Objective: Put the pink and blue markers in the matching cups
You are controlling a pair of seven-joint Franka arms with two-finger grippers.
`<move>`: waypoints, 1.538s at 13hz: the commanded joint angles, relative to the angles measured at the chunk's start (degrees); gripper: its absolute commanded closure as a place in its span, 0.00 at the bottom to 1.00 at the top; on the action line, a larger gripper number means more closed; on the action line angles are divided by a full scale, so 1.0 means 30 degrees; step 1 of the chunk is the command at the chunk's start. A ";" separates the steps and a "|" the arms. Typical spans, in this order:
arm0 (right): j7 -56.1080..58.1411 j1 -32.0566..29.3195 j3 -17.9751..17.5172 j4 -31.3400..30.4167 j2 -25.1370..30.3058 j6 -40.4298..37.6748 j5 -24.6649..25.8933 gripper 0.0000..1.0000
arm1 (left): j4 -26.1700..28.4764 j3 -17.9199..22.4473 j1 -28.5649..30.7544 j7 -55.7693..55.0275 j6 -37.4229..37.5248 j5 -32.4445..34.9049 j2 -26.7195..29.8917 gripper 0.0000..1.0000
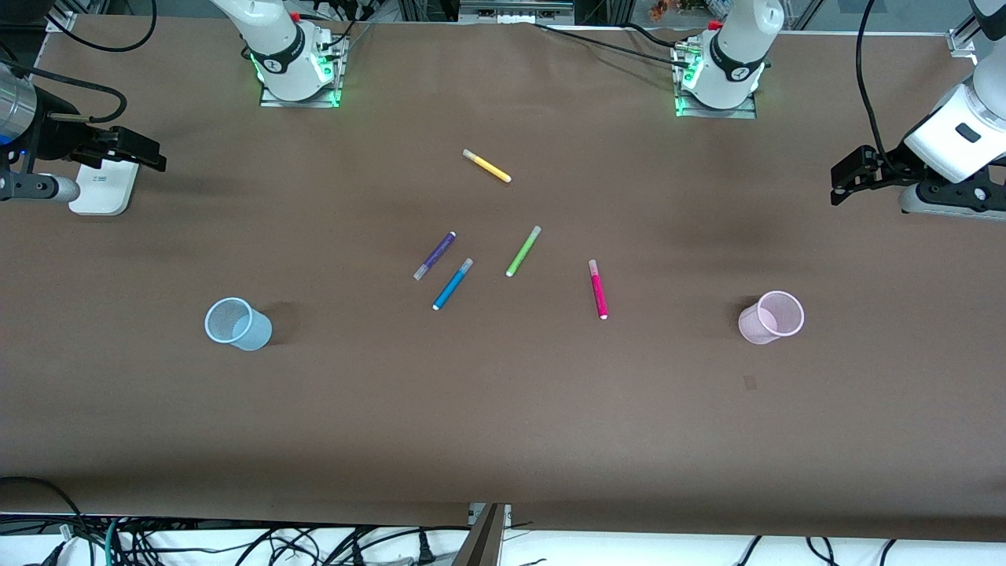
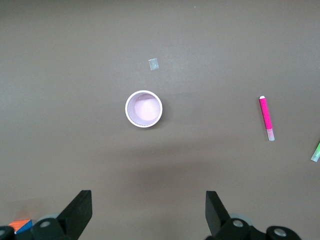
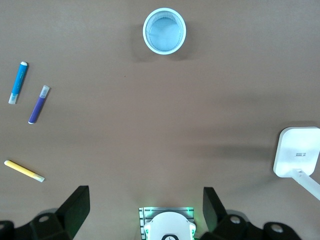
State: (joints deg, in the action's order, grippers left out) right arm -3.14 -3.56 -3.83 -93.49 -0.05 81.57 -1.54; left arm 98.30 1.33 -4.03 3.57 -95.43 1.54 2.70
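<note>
The blue marker (image 1: pixel 453 284) and the pink marker (image 1: pixel 598 288) lie flat near the table's middle. The pale blue cup (image 1: pixel 237 323) stands upright toward the right arm's end. The pale pink cup (image 1: pixel 772 317) stands upright toward the left arm's end. Both cups look empty. My left gripper (image 1: pixel 846 181) is open and empty, up in the air at its end of the table; its wrist view shows the gripper (image 2: pixel 148 210), the pink cup (image 2: pixel 143 109) and the pink marker (image 2: pixel 266 118). My right gripper (image 1: pixel 145 153) is open and empty, raised at its end; its wrist view shows the gripper (image 3: pixel 145 210), the blue cup (image 3: pixel 164 31) and the blue marker (image 3: pixel 18 82).
A purple pen (image 1: pixel 435 255) lies close beside the blue marker. A lime-green pen (image 1: pixel 523 251) lies between the two markers. A yellow pen (image 1: pixel 486 166) lies farther from the front camera. A white device (image 1: pixel 102 187) sits under the right gripper. A small tape patch (image 1: pixel 750 383) is near the pink cup.
</note>
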 commanded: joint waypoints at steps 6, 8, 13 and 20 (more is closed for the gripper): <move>-0.0068 -0.0043 -0.0100 0.0461 -0.0480 -0.0265 0.0426 0.00 | -0.0246 -0.0033 -0.0180 -0.0019 0.1399 -0.0368 -0.0253 0.00; 0.0338 -0.0043 -0.0100 0.0519 -0.0742 -0.0380 0.0397 0.00 | -0.0246 -0.0033 -0.0181 -0.0048 0.1341 -0.0368 -0.0604 0.00; -0.0095 0.1038 -0.0159 0.0433 -0.0978 -0.0236 0.0861 0.00 | -0.0246 -0.0849 -0.0474 -0.1366 0.1047 -0.0954 -0.1599 0.00; -0.9339 0.5370 -0.0159 0.0403 -0.4019 0.2687 0.0982 0.00 | -0.0217 -0.4071 -0.0736 -0.3559 0.0404 -0.1013 -0.4554 0.00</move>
State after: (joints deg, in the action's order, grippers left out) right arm -23.35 8.49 -4.45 -93.56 -8.14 86.97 0.68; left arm 98.43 -8.88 -5.65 -4.66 -93.43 -0.80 -7.65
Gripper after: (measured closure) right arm 0.000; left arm 0.000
